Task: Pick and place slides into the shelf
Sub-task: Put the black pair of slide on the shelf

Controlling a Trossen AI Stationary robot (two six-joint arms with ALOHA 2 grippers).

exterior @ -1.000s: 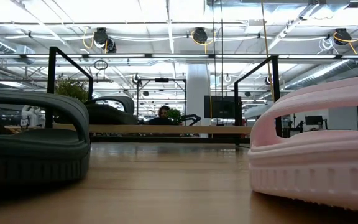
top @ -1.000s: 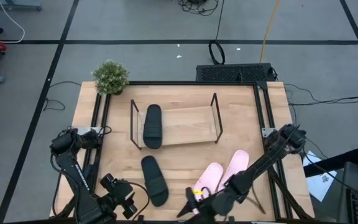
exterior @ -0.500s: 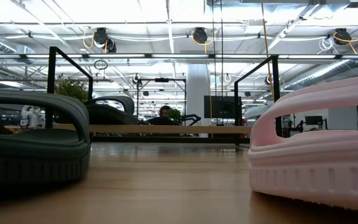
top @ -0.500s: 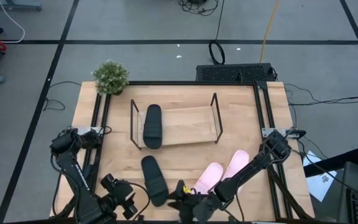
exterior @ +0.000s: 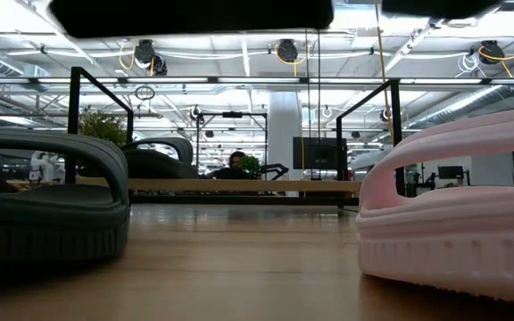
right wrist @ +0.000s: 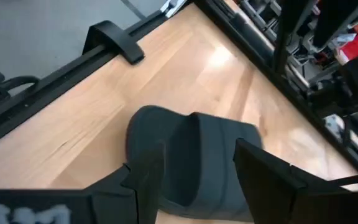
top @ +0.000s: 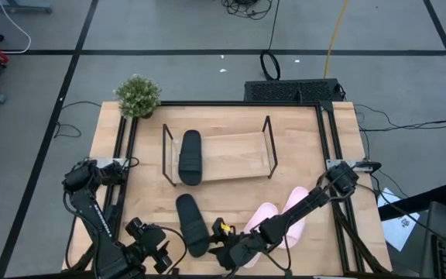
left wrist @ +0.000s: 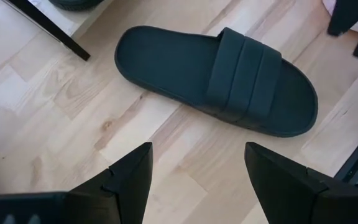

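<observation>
One black slide (top: 190, 156) lies sole-down on the wooden base of the wire shelf (top: 242, 153). The second black slide (top: 193, 224) lies flat on the table nearer me, also seen as the black slide (left wrist: 216, 78) and the black slide (right wrist: 191, 162). Two pink slides (top: 279, 217) lie side by side to its right. My right gripper (top: 214, 243) hovers just right of the loose black slide's near end, open (right wrist: 197, 180), with the slide ahead between its fingers. My left gripper (top: 153, 248) waits at the near edge, open (left wrist: 197, 180).
A small potted plant (top: 138, 95) stands at the table's far left corner. Black frame rails (top: 122, 167) run along the left and right sides. In the low view the black slide (exterior: 47, 205) and a pink slide (exterior: 453, 232) flank bare wood; a person sits far behind.
My right arm has swung toward the table's left along the near edge, its gripper passing from over the pink slides to beside the loose black slide. A dark part of it now shows at the top of the low view. The slides have not moved.
</observation>
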